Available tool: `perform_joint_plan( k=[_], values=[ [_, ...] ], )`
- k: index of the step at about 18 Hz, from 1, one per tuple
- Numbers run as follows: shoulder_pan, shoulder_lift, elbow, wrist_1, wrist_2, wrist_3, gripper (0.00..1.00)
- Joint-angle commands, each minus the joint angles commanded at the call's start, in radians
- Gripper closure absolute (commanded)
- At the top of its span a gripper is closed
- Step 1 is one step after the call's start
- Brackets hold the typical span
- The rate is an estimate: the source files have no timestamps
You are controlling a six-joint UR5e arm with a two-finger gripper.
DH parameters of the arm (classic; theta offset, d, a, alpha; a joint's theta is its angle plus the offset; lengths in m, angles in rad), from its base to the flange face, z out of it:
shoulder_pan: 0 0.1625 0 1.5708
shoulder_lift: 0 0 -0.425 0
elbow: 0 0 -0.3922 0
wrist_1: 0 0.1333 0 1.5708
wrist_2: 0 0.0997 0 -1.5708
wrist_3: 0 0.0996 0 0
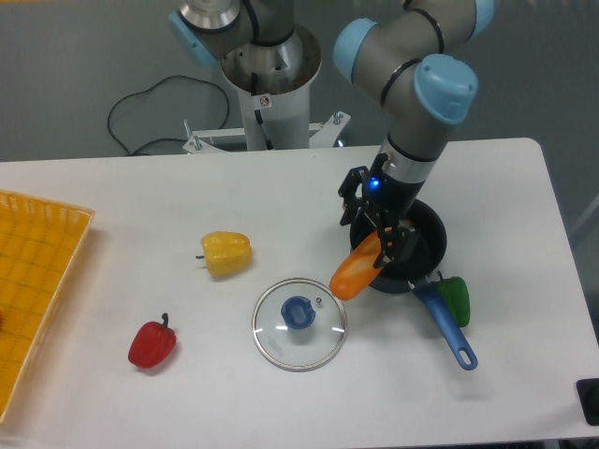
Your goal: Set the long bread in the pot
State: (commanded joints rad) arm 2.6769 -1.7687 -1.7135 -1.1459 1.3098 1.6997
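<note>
A white table (pixel 281 187) against a grey wall carries the work area, and I am viewing it from a fixed camera set above the front edge. The long bread (pixel 357 271) lies tilted across the near-left rim of the pot (pixel 423 241), its upper end over the rim under the gripper (pixel 382 238) and its lower, rounded end hanging outside toward the glass lid (pixel 299 323). The gripper sits directly above that upper end; the fingers appear spread and I cannot tell whether they are in contact with the loaf. My assessment of the risk: the loaf is balanced on the rim with much of its length outside, so it may tip out onto the table if not seated further inside. It could also roll against the lid. A green pepper (pixel 456 298) sits just beside the pot's blue handle (pixel 447 325). A yellow pepper (pixel 226 253), a red pepper (pixel 152 343) and a yellow basket (pixel 37 281) are well apart.
</note>
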Motion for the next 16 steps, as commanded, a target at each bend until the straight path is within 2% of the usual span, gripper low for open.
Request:
perform_joint_plan(
  k=[3, 5, 10, 16],
  values=[
    [-0.064, -0.006, 0.061, -0.003, 0.131, 0.000, 0.00],
    [-0.113, -0.011, 0.069, -0.002, 0.224, 0.000, 0.00],
    [-0.138, 0.002, 0.071, -0.003, 0.236, -0.005, 0.00],
    [-0.166, 0.005, 0.071, -0.002, 0.236, -0.072, 0.00]
  ],
)
